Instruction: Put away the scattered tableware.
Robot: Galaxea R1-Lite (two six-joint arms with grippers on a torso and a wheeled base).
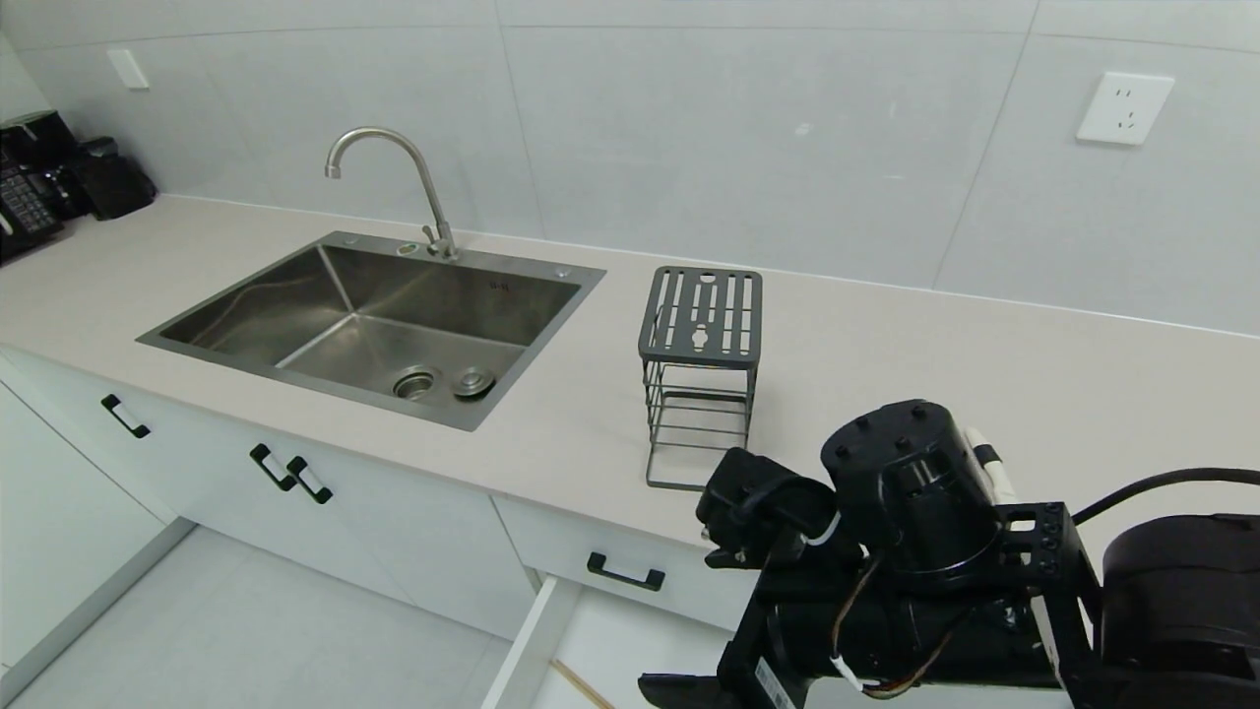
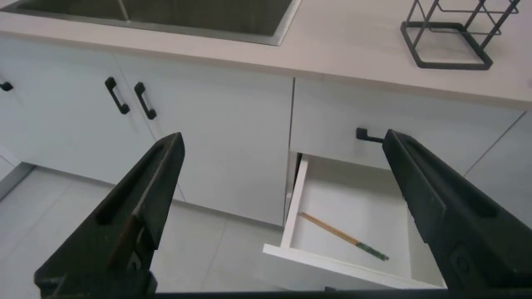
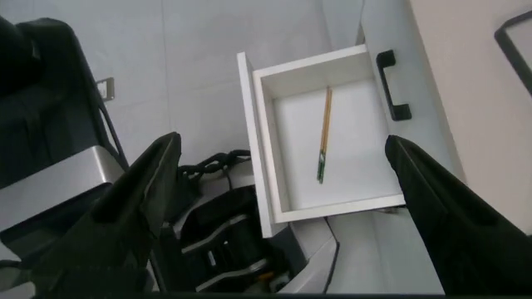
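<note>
A pair of wooden chopsticks with green tips [image 3: 324, 137] lies inside the open white drawer [image 3: 259, 145] under the counter; the left wrist view has the chopsticks [image 2: 345, 237] in the same drawer [image 2: 293, 212]. My right gripper [image 3: 283, 145] hangs above the drawer, open and holding nothing. My left gripper [image 2: 283, 145] is open too, out in front of the cabinets and apart from the drawer. My right arm [image 1: 906, 512] stands over the counter's front edge. A small white thing with a dark band [image 1: 987, 461] peeks out behind it, mostly hidden.
A dark wire rack [image 1: 701, 369] stands on the beige counter [image 1: 551, 414] right of the steel sink [image 1: 295, 305] with its faucet [image 1: 423, 187]. Cabinet doors with black handles [image 2: 131, 95] lie left of the drawer. Dark appliances [image 1: 59, 182] sit at the far left.
</note>
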